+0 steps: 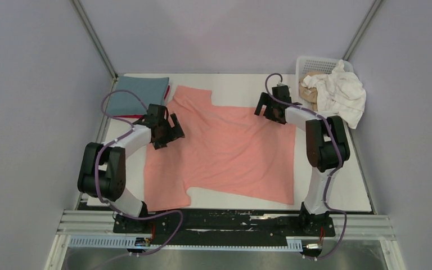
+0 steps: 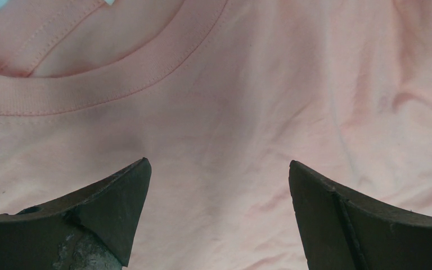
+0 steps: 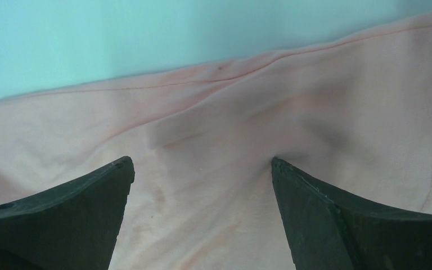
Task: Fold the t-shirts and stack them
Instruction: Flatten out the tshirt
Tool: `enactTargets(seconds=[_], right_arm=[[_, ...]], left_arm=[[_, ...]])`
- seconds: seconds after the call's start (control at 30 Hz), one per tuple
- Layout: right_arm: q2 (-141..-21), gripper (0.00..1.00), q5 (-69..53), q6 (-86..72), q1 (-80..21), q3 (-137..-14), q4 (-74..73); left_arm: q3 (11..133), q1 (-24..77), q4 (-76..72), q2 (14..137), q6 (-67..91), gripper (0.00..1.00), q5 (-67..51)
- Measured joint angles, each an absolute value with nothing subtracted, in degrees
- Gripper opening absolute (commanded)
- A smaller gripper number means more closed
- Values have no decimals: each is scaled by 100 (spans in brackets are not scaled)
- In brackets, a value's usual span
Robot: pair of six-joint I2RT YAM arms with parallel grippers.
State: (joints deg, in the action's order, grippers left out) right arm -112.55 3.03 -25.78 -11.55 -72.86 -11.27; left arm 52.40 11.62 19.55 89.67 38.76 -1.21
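Note:
A salmon pink t-shirt (image 1: 225,149) lies spread flat on the white table, collar to the left. My left gripper (image 1: 174,130) is open over its collar end; the left wrist view shows the ribbed collar (image 2: 84,93) just beyond its spread fingers (image 2: 112,208). My right gripper (image 1: 264,108) is open at the shirt's far right edge; the right wrist view shows the hem (image 3: 225,76) ahead and its fingertips (image 3: 301,197) down on the cloth. A folded grey-blue shirt (image 1: 140,94) lies at the far left on a red one (image 1: 125,116). White (image 1: 343,93) and tan (image 1: 310,85) shirts fill the basket.
A white lattice basket (image 1: 315,62) stands at the far right corner with shirts spilling over its rim. The table's front edge (image 1: 230,203) meets a black rail holding the arm bases. Grey walls close in at the back, left and right.

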Motion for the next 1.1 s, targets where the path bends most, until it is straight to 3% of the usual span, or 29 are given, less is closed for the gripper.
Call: enactTargets(seconds=[0.23,0.5,0.77,0.97,1.1], right_arm=[[-12029,99,-187,-2561,-847,-8370,-1219],[-12818,100,-344,-2340,-705,-9673,-1699],[-12870,100,-346,-2206,-692,-9865,-1981],[-12656,100,-545,-1903,-746,-9918,-2502],[-11712,100,-390,-1828,-888,-9356,-2615]], left_arm=[[4842,1162,1525,9021,4274,100,-510],[4095,1627,1481,8243,5046,100,-506],[3767,1800,2161,7601,5352,100,12],[4851,1778,2397,8228,5039,100,740],[5765,1776,2403,8844,4827,100,766]])
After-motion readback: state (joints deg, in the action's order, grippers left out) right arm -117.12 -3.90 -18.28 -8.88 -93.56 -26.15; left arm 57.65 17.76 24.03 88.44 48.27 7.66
